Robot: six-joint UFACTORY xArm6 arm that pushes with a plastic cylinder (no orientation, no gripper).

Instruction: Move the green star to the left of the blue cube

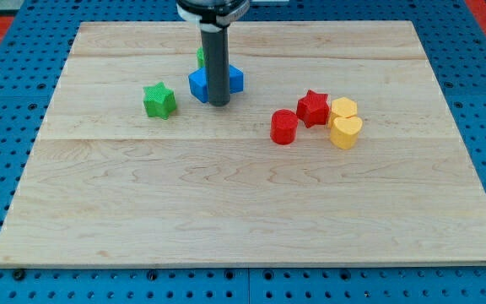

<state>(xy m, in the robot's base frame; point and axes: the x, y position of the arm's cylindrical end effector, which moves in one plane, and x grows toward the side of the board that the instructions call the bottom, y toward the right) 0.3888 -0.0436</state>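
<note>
The green star [159,100] lies on the wooden board [251,219], left of centre near the view's top. The blue cube [199,84] lies just to its right, partly hidden behind my rod. My tip [218,103] rests at the blue cube's front, about 70 pixels right of the green star and apart from it. A second blue block [235,79] shows on the rod's right side. A small green block [201,57] peeks out behind the rod, above the blue cube.
A red cylinder [283,127], a red star [313,108], a yellow hexagon [343,107] and a yellow heart [345,132] cluster at the right of centre. Blue pegboard [7,101] surrounds the board.
</note>
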